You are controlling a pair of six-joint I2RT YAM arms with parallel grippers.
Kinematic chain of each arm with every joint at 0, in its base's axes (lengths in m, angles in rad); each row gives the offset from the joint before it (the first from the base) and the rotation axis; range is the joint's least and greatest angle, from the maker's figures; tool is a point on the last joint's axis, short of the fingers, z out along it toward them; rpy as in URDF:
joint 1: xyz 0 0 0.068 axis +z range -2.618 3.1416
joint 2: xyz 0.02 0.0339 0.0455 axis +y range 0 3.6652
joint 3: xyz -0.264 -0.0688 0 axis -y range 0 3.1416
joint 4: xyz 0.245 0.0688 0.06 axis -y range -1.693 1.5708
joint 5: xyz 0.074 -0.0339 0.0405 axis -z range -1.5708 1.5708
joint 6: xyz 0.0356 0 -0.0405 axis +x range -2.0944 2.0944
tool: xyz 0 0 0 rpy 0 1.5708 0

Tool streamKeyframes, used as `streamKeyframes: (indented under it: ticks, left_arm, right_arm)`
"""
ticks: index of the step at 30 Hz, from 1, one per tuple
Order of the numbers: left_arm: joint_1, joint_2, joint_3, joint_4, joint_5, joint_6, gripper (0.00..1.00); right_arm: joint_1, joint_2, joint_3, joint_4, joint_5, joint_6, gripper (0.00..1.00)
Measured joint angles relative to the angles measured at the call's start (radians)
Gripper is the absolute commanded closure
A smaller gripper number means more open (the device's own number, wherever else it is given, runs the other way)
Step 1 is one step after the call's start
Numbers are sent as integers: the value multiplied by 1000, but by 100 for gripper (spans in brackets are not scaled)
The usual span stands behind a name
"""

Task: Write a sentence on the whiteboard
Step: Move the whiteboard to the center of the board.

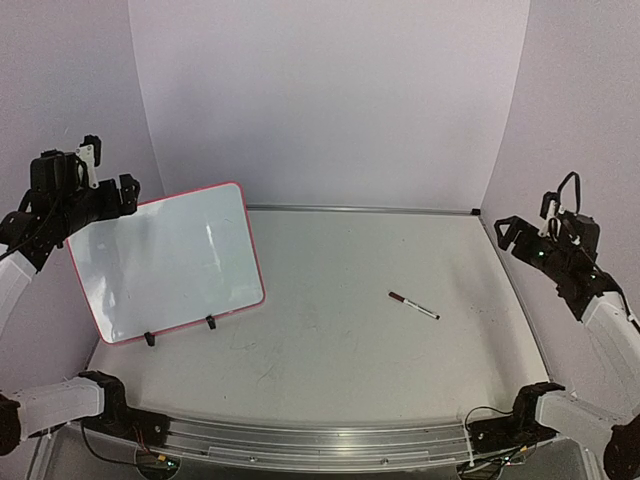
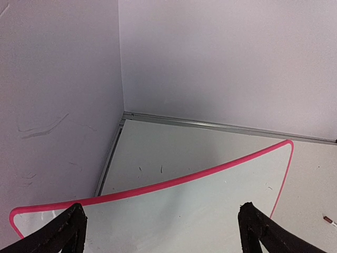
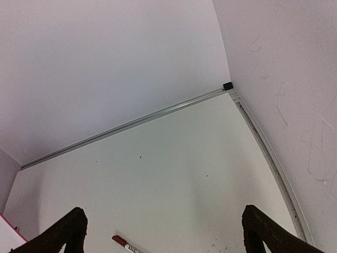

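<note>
Nothing is written yet: the whiteboard (image 1: 165, 262), propped at the left of the top view, shows bare and glossy. The marker (image 1: 413, 305) lies untouched on the table (image 1: 340, 350), right of centre. Up at the board's top edge hovers the left gripper (image 2: 160, 210), fingers wide apart. The right gripper (image 3: 164, 211), also spread and empty, hangs at the right edge, well apart from the board. By my read, everything is left: grab the marker, then write.
</note>
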Motion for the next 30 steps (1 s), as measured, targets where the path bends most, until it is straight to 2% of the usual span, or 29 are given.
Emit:
streamKeyframes:
  ticks: [5, 11, 15, 19, 24, 30]
  left_arm:
    - [0, 40, 33, 52, 22, 6, 1]
    - [0, 33, 17, 122, 87, 20, 1]
    - [0, -32, -62, 187, 126, 19, 0]
    - [0, -76, -120, 225, 154, 10, 0]
    - [0, -77, -125, 242, 181, -7, 0]
    - [0, -87, -125, 243, 192, -27, 1]
  right_arm:
    - [81, 35, 6, -2, -25, 3, 7]
    - [394, 141, 11, 24, 80, 31, 12]
    - [634, 252, 9, 106, 211, 77, 14]
    - [862, 436, 50, 173, 341, 120, 18]
    - [1081, 705, 182, 240, 413, 157, 23]
    - [1215, 1030, 421, 326, 394, 159, 28]
